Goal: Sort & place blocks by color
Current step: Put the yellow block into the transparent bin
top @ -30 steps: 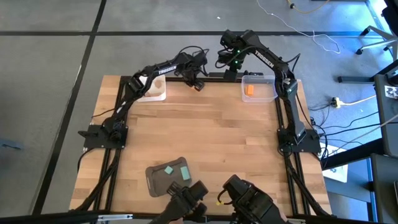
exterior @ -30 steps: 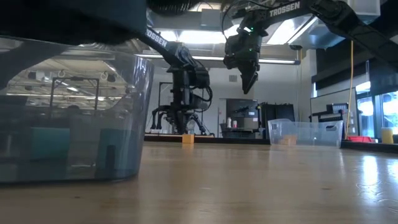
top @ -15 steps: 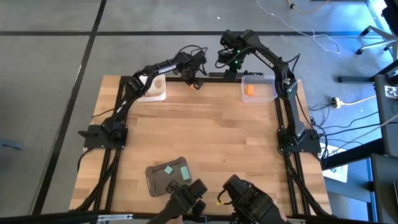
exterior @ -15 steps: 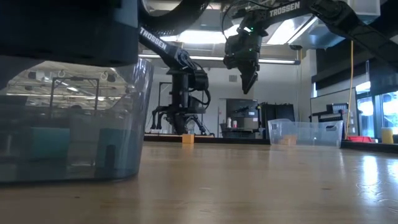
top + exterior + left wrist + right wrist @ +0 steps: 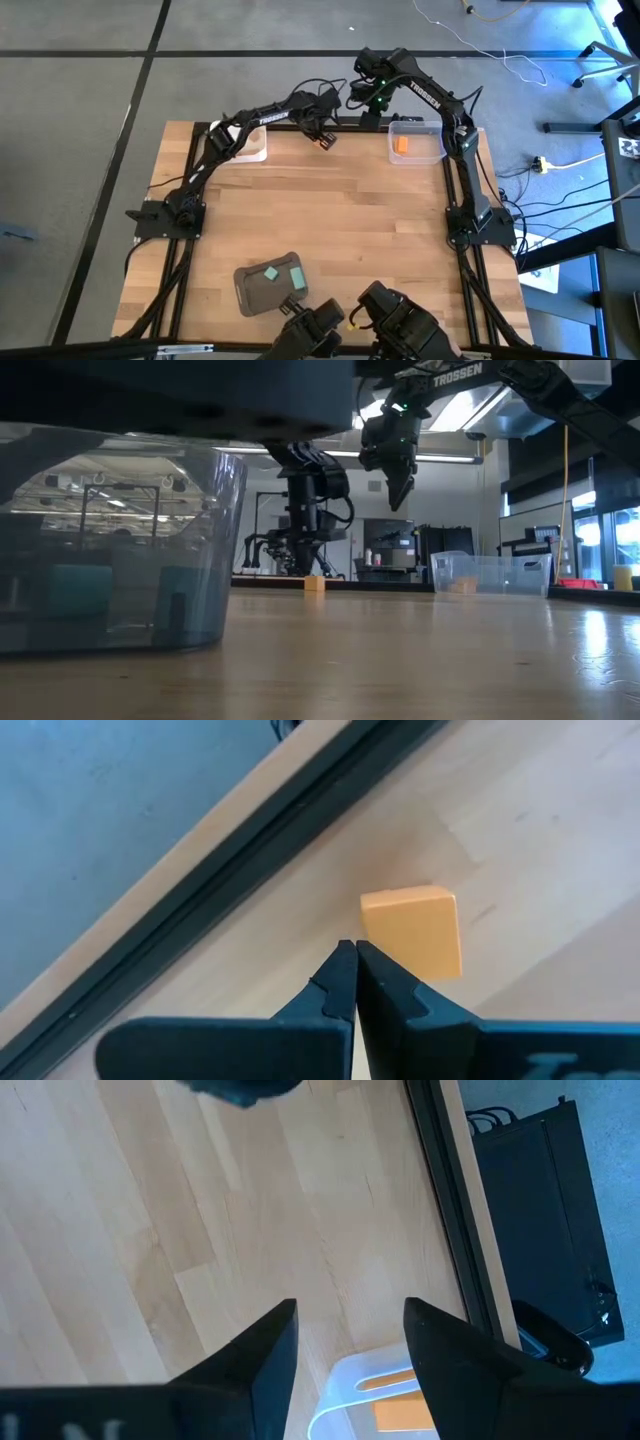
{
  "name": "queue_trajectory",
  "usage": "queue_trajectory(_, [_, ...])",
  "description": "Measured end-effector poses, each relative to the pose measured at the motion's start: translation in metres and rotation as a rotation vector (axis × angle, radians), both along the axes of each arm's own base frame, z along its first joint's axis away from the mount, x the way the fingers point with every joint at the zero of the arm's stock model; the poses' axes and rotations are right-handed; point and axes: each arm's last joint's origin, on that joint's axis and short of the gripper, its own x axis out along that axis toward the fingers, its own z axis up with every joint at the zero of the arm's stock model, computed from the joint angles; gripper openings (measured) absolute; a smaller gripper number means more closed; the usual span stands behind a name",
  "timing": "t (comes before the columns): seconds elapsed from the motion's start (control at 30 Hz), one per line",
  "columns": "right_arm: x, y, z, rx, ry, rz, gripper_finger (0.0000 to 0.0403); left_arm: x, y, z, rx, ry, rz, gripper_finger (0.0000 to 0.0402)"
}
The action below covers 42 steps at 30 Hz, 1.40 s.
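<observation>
high view: overhead, slanting down on the whole surface (image 5: 330,220)
low view: at surface (image 5: 400,650) level, close behind the dark grey tray (image 5: 110,540), facing the far edge
left wrist view: close above the orange block (image 5: 412,930)
right wrist view: above the clear tray (image 5: 375,1400)
shared: orange block (image 5: 314,583), clear tray (image 5: 415,142)

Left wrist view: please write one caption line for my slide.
Shut left gripper just beside an orange block on the wooden table.
</observation>
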Motion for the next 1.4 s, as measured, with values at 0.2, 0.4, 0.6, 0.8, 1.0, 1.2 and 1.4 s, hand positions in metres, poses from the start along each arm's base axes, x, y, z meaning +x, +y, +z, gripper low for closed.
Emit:
queue_trajectory(0.2, [0.0,0.0,0.0,0.0,0.0,0.0,0.0184,0.004,-0.005,0.0,-0.014,-0.011,-0.023,0.0])
queue_trajectory(0.4, [0.0,0.0,0.0,0.0,0.0,0.0,0.0184,0.006,-0.006,0.0,-0.035,-0.037,-0.056,0.0])
queue_trajectory(0.6, [0.0,0.0,0.0,-0.003,-0.003,-0.008,0.0184,0.007,-0.005,0.001,-0.036,-0.05,-0.107,0.0])
queue_trajectory(0.8, [0.003,0.001,0.0,-0.007,-0.009,-0.019,0.0184,-0.008,0.001,0.027,-0.004,-0.057,-0.085,0.0])
queue_trajectory(1.0, [0.013,0.01,0.0,-0.015,-0.019,0.012,0.0184,-0.03,-0.001,0.067,0.011,-0.06,-0.084,0.0])
queue_trajectory(1.2, [0.029,0.022,0.001,-0.051,-0.054,0.087,0.0183,-0.058,-0.014,0.115,0.025,-0.043,-0.103,0.0])
queue_trajectory(1.4, [0.043,0.03,0.003,-0.094,-0.107,0.122,0.0183,-0.087,-0.036,0.17,0.115,-0.056,-0.147,0.0])
